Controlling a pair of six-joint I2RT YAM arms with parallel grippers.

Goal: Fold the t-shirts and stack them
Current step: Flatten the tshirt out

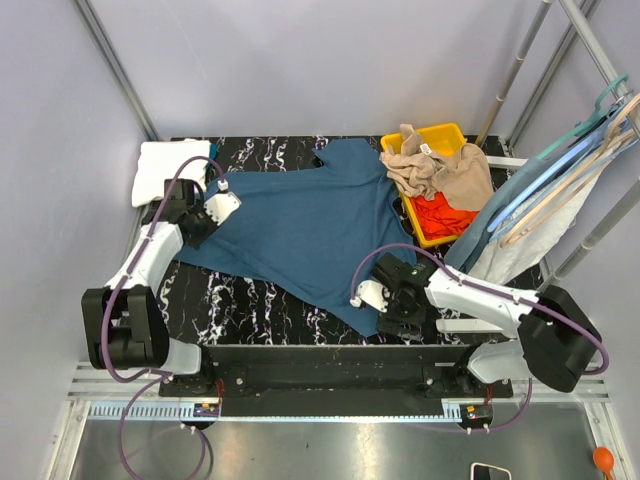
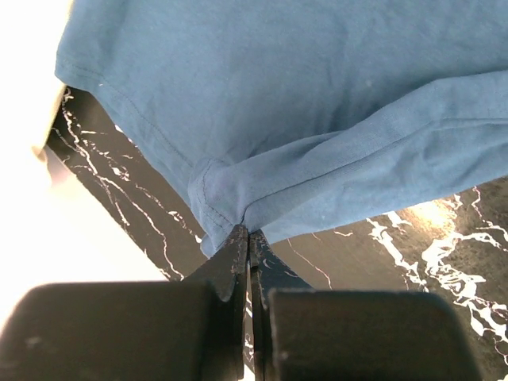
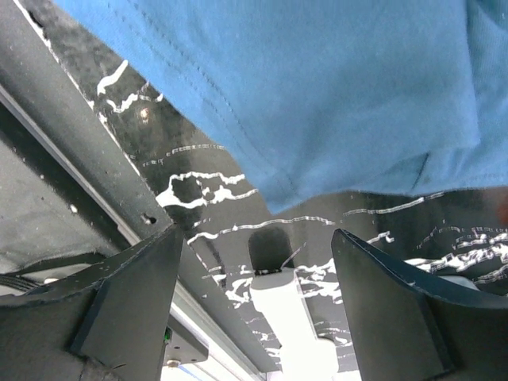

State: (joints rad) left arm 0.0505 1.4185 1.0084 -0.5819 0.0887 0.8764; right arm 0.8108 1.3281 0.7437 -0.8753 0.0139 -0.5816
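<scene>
A large dark teal-blue t-shirt point(image 1: 300, 225) lies spread on the black marble table point(image 1: 240, 300). My left gripper point(image 1: 208, 222) is at its left edge. In the left wrist view the left gripper point(image 2: 248, 235) is shut on a bunched corner of the shirt's hem point(image 2: 222, 198). My right gripper point(image 1: 372, 300) is open at the shirt's near corner. In the right wrist view that corner point(image 3: 278, 198) lies just beyond the open right gripper point(image 3: 258, 232), with nothing between the fingers. A folded white t-shirt point(image 1: 168, 165) lies at the back left. Tan point(image 1: 440, 170) and red-orange point(image 1: 442, 212) t-shirts are heaped in a yellow bin point(image 1: 440, 132).
Pale blue and beige hangers point(image 1: 570, 175) lean on a rack at the right, beside the bin. The table's near metal rail point(image 3: 87, 159) runs close to the right gripper. Bare marble shows at the near left.
</scene>
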